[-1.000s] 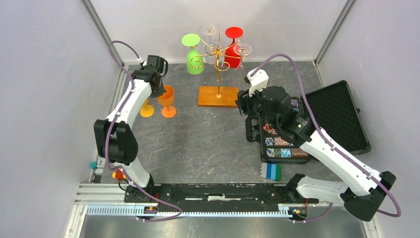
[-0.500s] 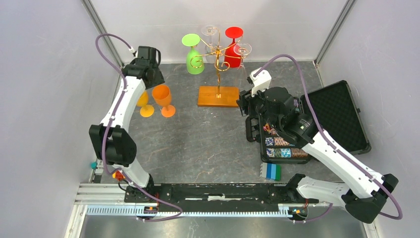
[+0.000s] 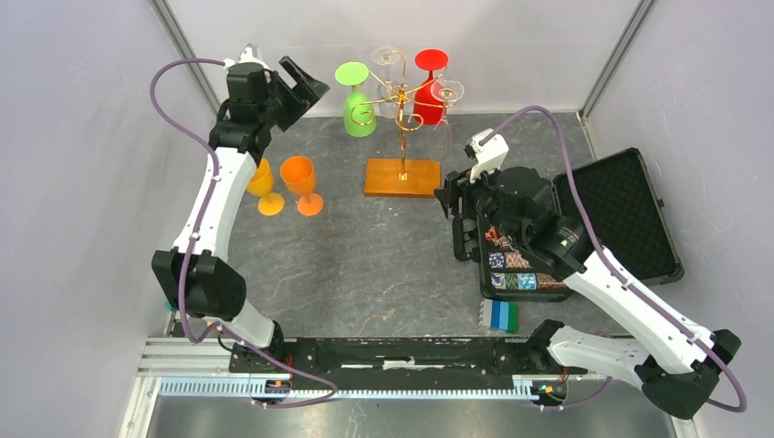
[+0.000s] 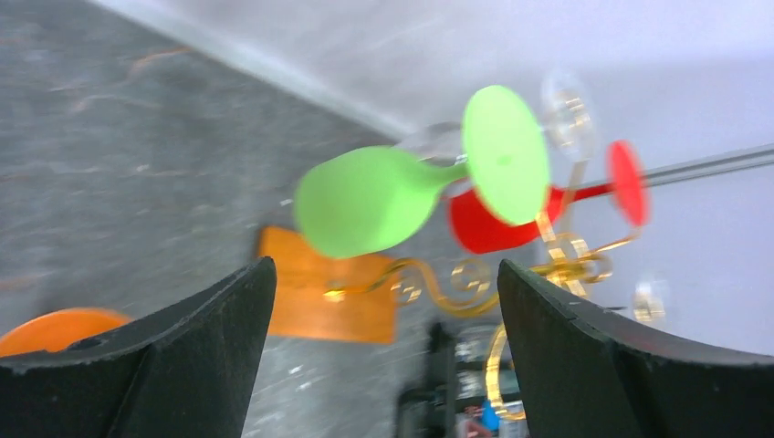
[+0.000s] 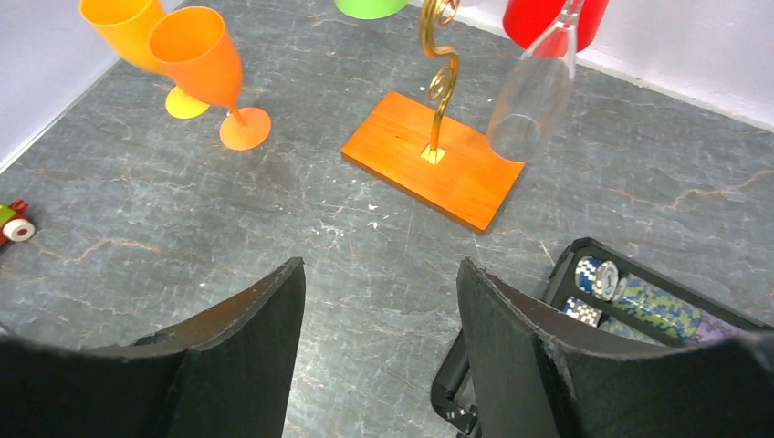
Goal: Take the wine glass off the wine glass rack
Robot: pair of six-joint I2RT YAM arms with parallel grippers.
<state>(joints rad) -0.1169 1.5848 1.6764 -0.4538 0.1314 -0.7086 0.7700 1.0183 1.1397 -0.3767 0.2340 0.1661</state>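
The wine glass rack [image 3: 402, 128] is a thin gold stand on an orange-brown base [image 3: 402, 177]. A green wine glass [image 3: 358, 108], a red one [image 3: 429, 96] and clear ones [image 3: 448, 91] hang upside down from its scroll arms. My left gripper [image 3: 306, 96] is raised at the back left, open and empty, just left of the green glass. In the left wrist view the green glass [image 4: 374, 196] sits beyond and above the open gripper [image 4: 385, 265]. My right gripper [image 3: 444, 196] is open and empty, raised beside the base's right end; a clear glass [image 5: 534, 91] hangs ahead of it.
Two orange goblets [image 3: 301, 182] [image 3: 265, 187] stand upright on the table left of the rack. An open black case [image 3: 621, 214] with poker chips [image 5: 630, 292] lies at the right under the right arm. Blue and green blocks [image 3: 502, 315] lie near the front.
My left arm lifted away from the orange goblets, swung up toward the green glass, and its jaws opened wide. The right arm barely moved.
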